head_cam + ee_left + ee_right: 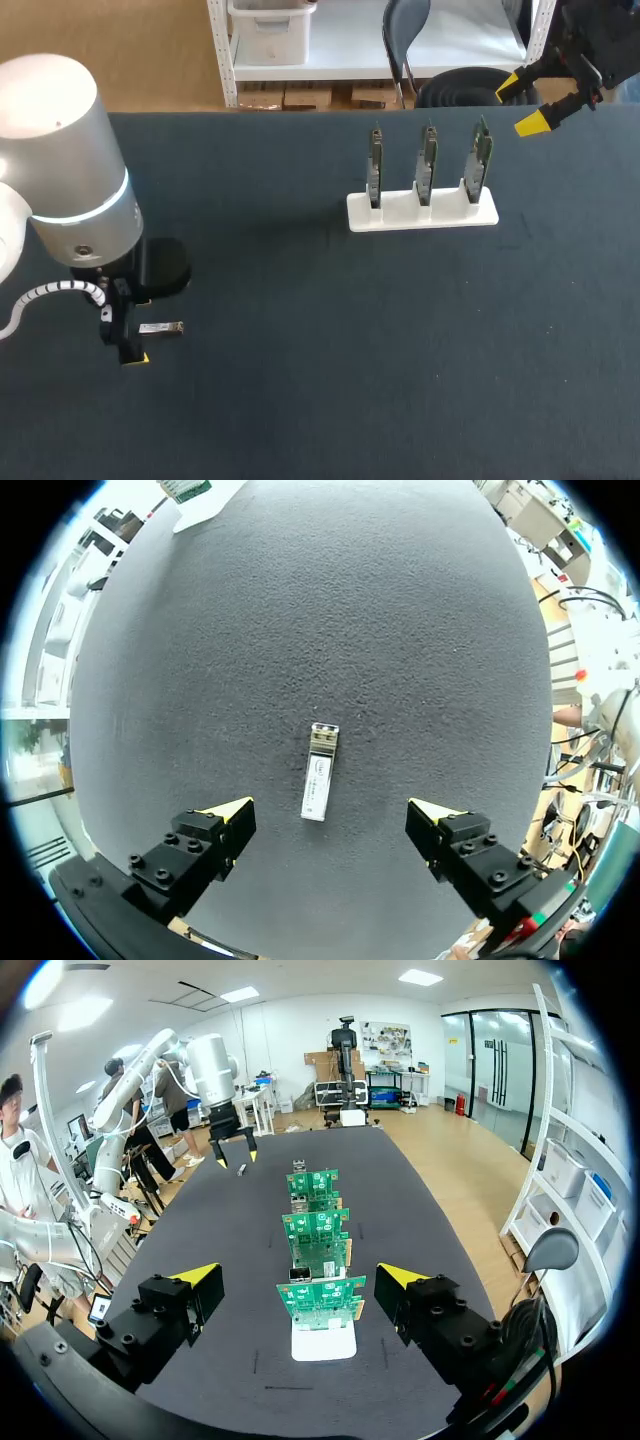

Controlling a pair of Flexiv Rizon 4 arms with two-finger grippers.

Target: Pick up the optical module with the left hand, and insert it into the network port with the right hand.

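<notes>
nearest, at the left of the table [350,400]: left gripper [330,812], fingers spread wide, clamped on nothing. hangs straight over the optical module [318,785], a small silver bar lying flat on the dark surface, between the two yellow tips and a touch ahead of them, touching neither.

step in hand, by the look of it: the very first, the pick-up. not yet grasped. next move likely calls for lowering until the tips straddle the module's long sides, then closing across its narrow width. little turning needed, it seems, with the long axis running along the gap.

farther back, past the middle: white holder [422,213] with three green circuit boards [427,160] standing upright in a row. farthest, by the back right corner: right gripper [521,105], likewise open and empty, raised, well apart from the module.

left wrist view: gives the module's lie between the fingers, not hidden by the arm from above. right wrist view: looks down the row of boards end-on and shows what looks like a network port [298,1274] on the nearest board, too small to make out in the head view.
</notes>
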